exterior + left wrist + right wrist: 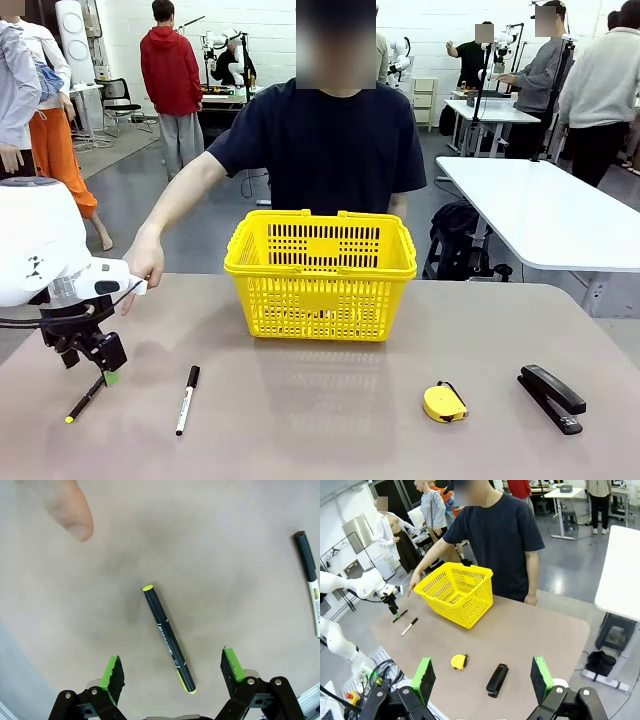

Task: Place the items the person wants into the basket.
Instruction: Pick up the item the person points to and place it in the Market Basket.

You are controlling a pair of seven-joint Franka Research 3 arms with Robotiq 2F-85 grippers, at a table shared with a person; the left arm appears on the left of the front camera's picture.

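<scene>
Hovering over the table, the left gripper stands wide open and empty. Beyond the finger at picture left, the person's fingertip points down. Between the fingers lies the pen, slantwise. It is judged light, stiff, slick and liable to roll, so grip it mid-barrel. Past the other finger lies the marker. Right gripper: wide, empty.

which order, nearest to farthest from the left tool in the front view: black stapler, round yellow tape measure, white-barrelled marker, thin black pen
1. Thin black pen with a yellow-green tip, just below the open left tool.
2. Black-capped white-barrelled marker, just right of the pen.
3. Round yellow tape measure, right of the middle.
4. Black stapler, far right.
</scene>
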